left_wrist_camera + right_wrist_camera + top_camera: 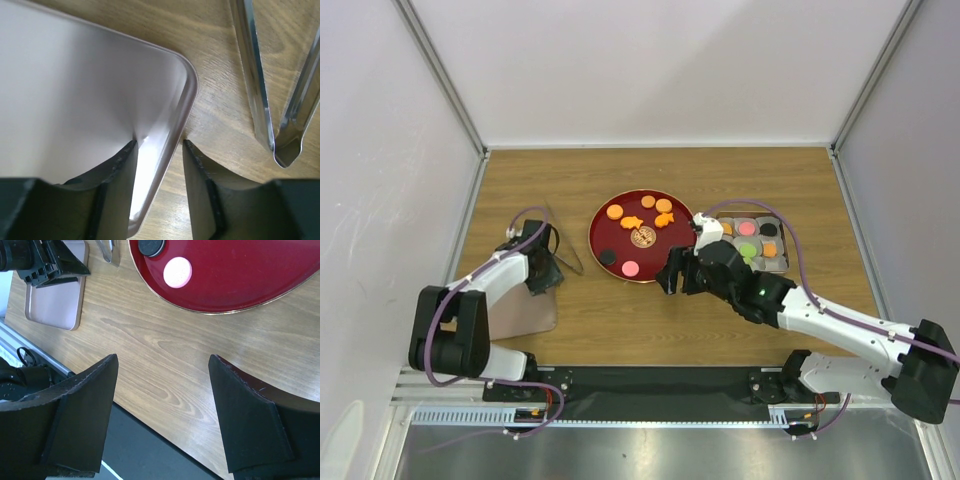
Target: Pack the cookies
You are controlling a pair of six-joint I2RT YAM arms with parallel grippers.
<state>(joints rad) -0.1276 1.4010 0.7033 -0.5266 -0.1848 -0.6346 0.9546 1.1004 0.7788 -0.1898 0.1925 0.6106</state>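
Orange round and fish-shaped cookies [631, 222] lie across the far half of the red plate [605, 235], from 10 to 2 o'clock. A black cookie [608, 256] sits at 8 o'clock and a pink cookie [630, 267] at 7 o'clock. The plate is in the middle of the table [620, 335].

At 3 o'clock from the plate, a metal tin [775, 268] holds more cookies: pink, black, green and orange.

The right jaws hang just off the plate's rim at 5 o'clock. They are spread wide over bare wood with nothing between them.

At 8 o'clock from the plate, well apart from it, lies a flat pinkish tray [75, 90]. The left jaws straddle its rim near a corner, one finger over the tray and one over the table. They are closing, with a gap left inside them. Metal tongs [250, 75] lie just beside that corner.
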